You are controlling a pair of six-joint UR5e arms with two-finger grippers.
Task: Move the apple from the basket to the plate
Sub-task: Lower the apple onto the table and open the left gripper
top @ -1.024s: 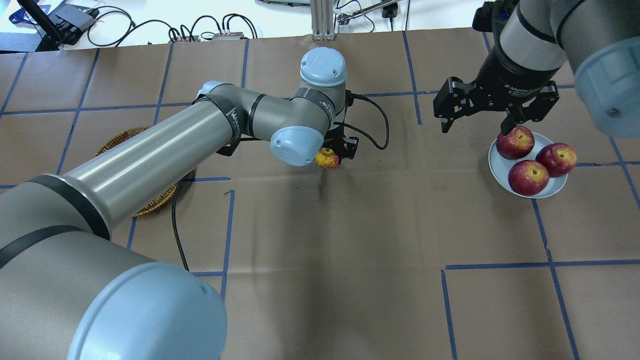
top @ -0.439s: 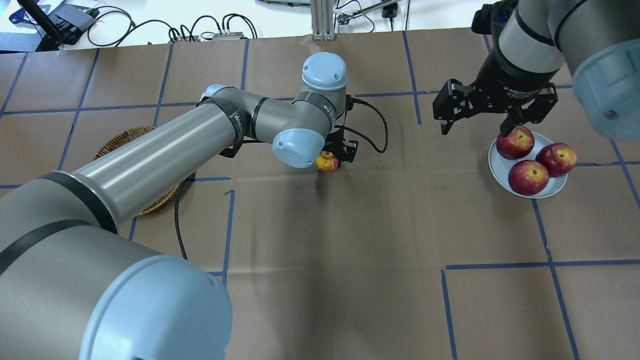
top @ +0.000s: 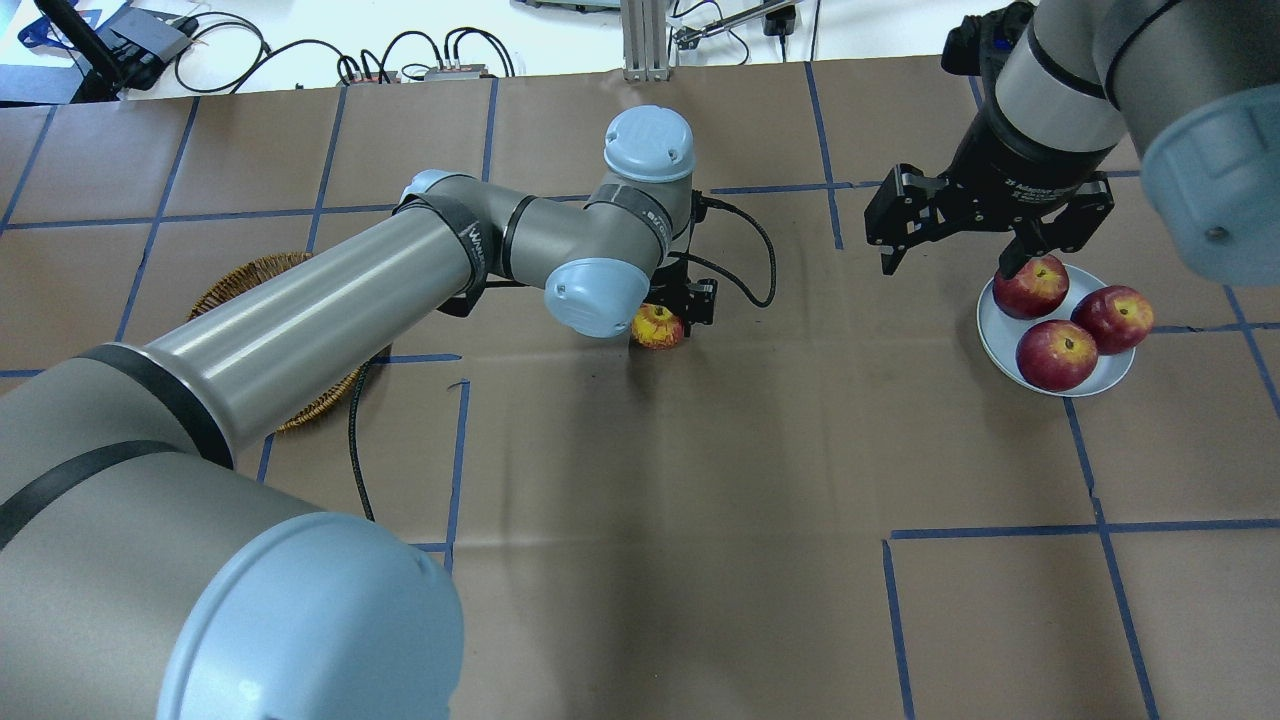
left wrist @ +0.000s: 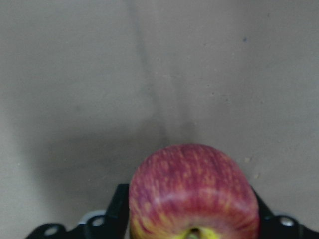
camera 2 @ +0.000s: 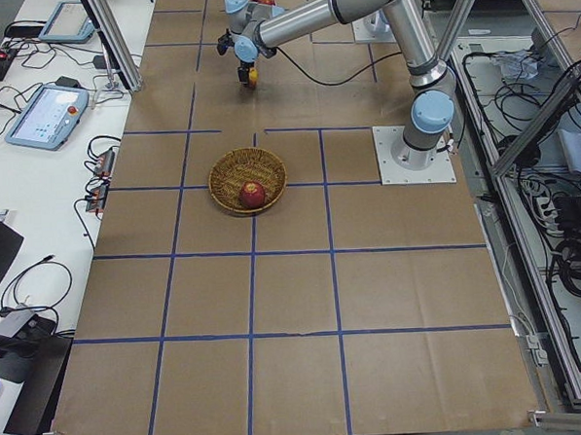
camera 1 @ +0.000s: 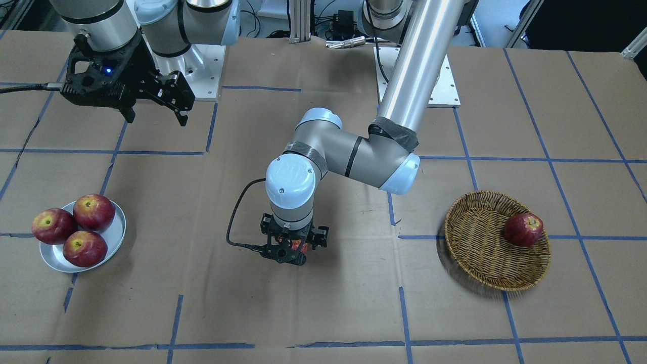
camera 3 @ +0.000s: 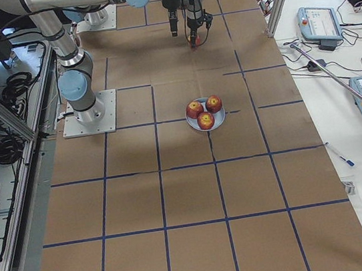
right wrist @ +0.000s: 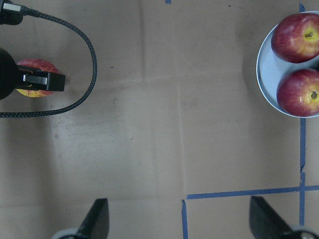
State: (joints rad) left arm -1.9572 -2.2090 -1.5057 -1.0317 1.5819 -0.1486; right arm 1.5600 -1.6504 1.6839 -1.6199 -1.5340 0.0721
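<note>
Basket (camera 1: 477,250) at far left of the overhead view: round, shallow, tan woven wicker; one dark red apple (camera 1: 523,229) lies against its rim. Left arm (top: 300,300) reaches out over the basket, forearm stretched toward mid-counter, wrist folded so the tool points straight down; black cable loops off the wrist. Left gripper (camera 1: 292,246) sits low at the middle of the counter (top: 700,550), between basket and plate and well apart from both; its fingers (left wrist: 118,206) are opening away from both sides of the apple (left wrist: 193,191). That apple is pinkish-red with yellow streaks, yellow-green hollow facing the wrist camera; it is very low over the counter, its shadow tight beneath, but cannot tell whether it touches. Counter is brown paper, matte, creased, marked into squares with blue tape.

Right arm (top: 1060,80) comes in from the upper right, wrist angled down; right gripper (top: 948,255) hangs raised, fingers spread wide, nothing between them; in the front view it stands well back from the plate. Plate (top: 1110,375) at far right: round, shallow, smooth, pale blue-white; three dark red apples (top: 1056,354) packed on it, touching one another, stem hollows up.

Count: five apples (one in basket, one between the left fingers, three plated); one basket; one plate; two arms.
</note>
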